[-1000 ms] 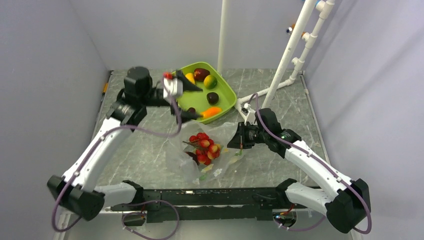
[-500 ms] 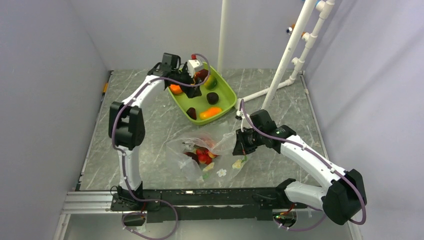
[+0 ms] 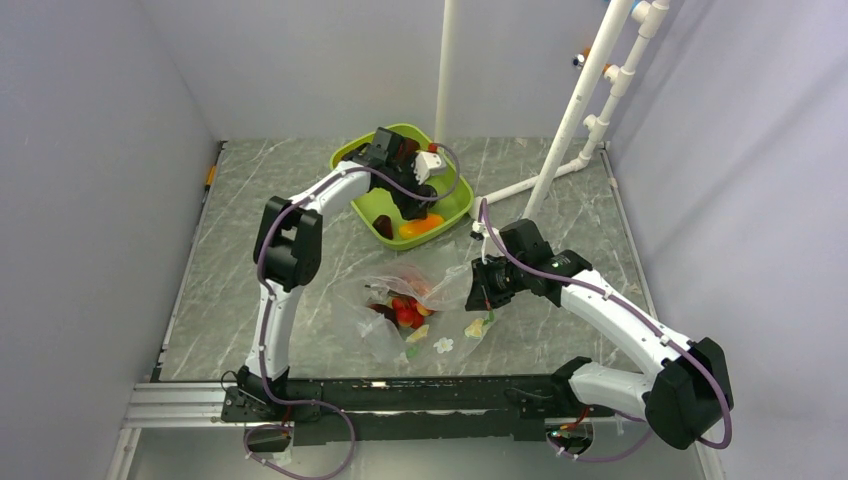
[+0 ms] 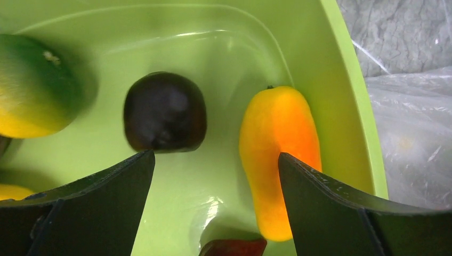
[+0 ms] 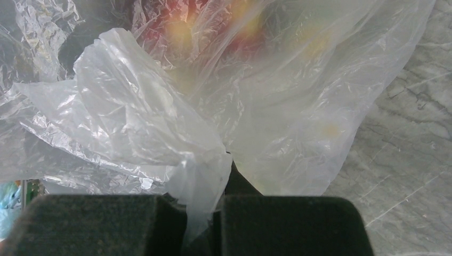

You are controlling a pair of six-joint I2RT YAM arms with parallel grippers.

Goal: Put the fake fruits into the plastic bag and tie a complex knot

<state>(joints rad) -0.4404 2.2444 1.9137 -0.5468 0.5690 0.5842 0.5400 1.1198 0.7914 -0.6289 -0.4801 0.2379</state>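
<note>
My left gripper [image 3: 415, 197] hangs open low inside the lime green tray [image 3: 458, 200], nothing between its fingers. In the left wrist view the left gripper [image 4: 216, 157] has a dark maroon fruit [image 4: 165, 112] just past its left finger and a yellow-orange oblong [image 4: 277, 154] against its right finger. A green-yellow fruit [image 4: 32, 85] lies further left. The clear plastic bag [image 3: 400, 300] lies on the table with red berries [image 3: 405, 312] inside. My right gripper [image 3: 478, 285] is shut on a bunched edge of the plastic bag [image 5: 298, 96]. No knot is in view.
White pipes [image 3: 575, 110] and a white pole [image 3: 445, 70] rise behind the tray. Grey walls close in the table on three sides. A black rail [image 3: 400, 395] runs along the near edge. The tray's rim [image 4: 352, 96] borders crinkled plastic on the right.
The left arm stretched out from the tray's left side and swung its open gripper down into the tray's near right end. The right gripper shifted slightly lower with the bag's edge, then held still.
</note>
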